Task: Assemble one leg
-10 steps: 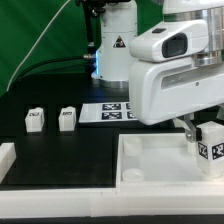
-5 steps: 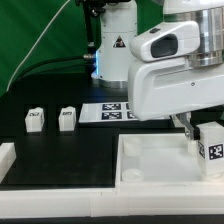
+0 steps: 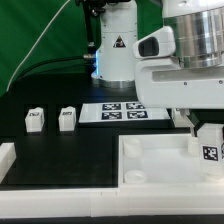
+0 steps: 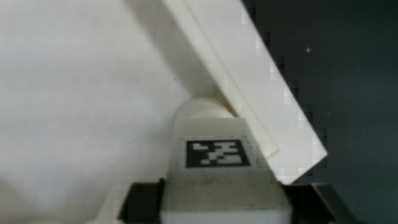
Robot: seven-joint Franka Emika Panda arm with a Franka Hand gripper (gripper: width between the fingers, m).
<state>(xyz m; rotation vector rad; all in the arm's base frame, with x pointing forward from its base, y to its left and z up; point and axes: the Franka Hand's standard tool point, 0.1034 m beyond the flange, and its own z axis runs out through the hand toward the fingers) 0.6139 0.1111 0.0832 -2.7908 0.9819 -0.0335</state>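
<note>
A white leg (image 3: 208,148) with a black-and-white tag stands at the near right corner of the large white tray-like part (image 3: 150,165). My gripper (image 3: 203,132) comes down on it from above, and the arm's white body hides most of the fingers. In the wrist view the leg (image 4: 217,150) sits between my two dark fingers (image 4: 146,202), against the tray's raised wall (image 4: 240,70). The jaws stand closed against the leg's sides. Two more legs (image 3: 35,120) (image 3: 68,119) stand on the black table at the exterior view's left.
The marker board (image 3: 122,110) lies behind the tray on the black table. The arm's base (image 3: 115,50) stands behind it. A white raised border (image 3: 8,160) runs along the front and left.
The arm's white body has turned nearly in place. The leg stays at the tray's corner, a touch lower in the picture.
</note>
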